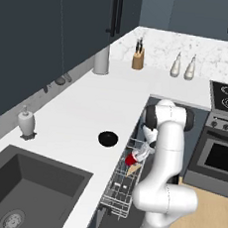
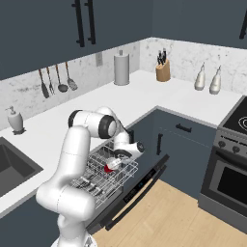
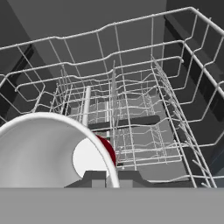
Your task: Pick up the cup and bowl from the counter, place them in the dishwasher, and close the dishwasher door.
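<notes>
We see the gripper squeezed tight on the rim of the cup — the red cup hangs tipped over the white wire rack pulled out of the dishwasher. The dishwasher door lies open and flat. The black bowl sits on the counter, near the edge by the rack, right of the dark sink.

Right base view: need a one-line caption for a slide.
Gripper shut on the cup over the dishwasher rack.
</notes>
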You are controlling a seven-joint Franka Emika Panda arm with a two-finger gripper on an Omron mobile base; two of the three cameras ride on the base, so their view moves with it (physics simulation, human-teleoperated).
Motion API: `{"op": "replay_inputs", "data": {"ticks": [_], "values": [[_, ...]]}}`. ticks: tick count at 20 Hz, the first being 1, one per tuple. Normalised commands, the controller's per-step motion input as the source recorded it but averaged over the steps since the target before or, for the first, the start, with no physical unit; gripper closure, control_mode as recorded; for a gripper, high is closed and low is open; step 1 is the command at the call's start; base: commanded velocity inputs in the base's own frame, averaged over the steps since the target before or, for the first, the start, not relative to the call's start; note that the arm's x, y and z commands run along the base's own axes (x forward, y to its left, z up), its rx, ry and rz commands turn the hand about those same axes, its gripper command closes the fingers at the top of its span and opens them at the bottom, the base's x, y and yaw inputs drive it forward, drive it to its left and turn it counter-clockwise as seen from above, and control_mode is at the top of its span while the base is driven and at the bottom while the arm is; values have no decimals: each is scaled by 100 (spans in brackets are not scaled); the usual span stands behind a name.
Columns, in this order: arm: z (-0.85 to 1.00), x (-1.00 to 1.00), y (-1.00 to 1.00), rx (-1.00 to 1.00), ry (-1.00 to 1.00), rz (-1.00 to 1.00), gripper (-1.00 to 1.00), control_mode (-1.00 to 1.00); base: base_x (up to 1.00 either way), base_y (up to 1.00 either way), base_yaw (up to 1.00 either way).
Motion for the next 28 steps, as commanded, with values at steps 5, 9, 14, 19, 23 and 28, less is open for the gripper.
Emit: {"op": "replay_inputs", "data": {"ticks": [5,9,14,19,23,28], "values": [[-27,1,18,-10,0,0,100,-100,0,0,0],[-35,0,7,-9,0,0,100,-100,0,0,0],[-1,-18,0,6,0,0,100,-100,0,0,0],[-26,-2,23,12,2,2,100,-100,0,0,0],[-55,16,28,2,8,2,100,-100,0,0,0],[-56,10,6,-4,4,0,100,-100,0,0,0]]}}
